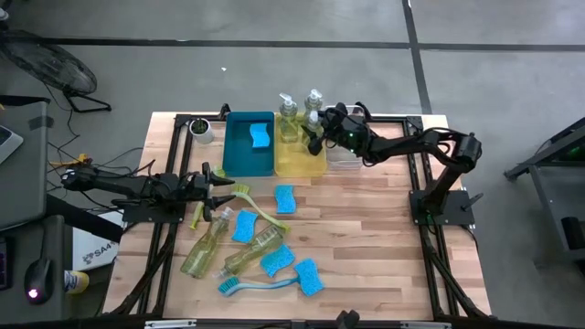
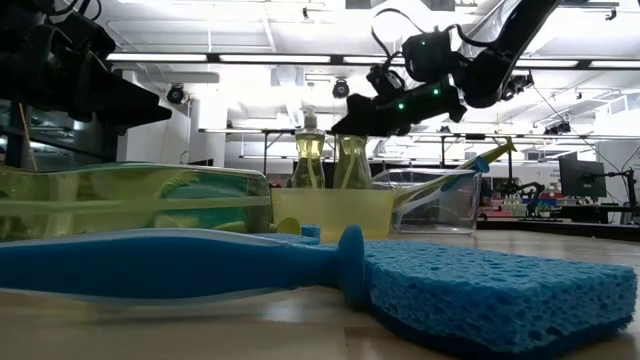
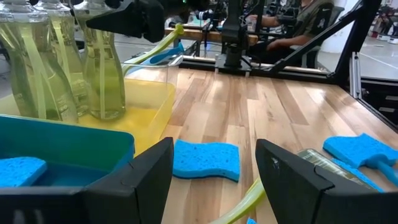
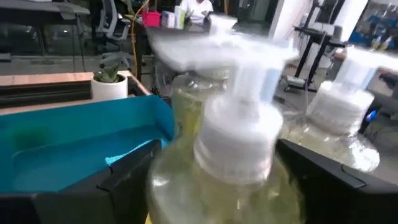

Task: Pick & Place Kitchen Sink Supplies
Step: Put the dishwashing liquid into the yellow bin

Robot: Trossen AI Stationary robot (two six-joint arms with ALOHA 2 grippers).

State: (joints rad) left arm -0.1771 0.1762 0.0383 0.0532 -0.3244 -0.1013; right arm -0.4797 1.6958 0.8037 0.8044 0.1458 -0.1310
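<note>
Right gripper [image 1: 315, 137] sat open around a soap bottle [image 4: 224, 155] standing in the yellow bin [image 1: 300, 163], 12 o'clock; should back away. Left gripper [image 1: 212, 185] sat open, empty.

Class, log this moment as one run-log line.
right gripper: around bottle in yellow bin | left gripper: open, empty, near brush

blue brush handle [image 2: 170, 268] and blue sponge [image 2: 500, 295] lie close up; right claw [image 2: 352, 122] hangs over yellow bin [image 2: 330, 212]
</note>
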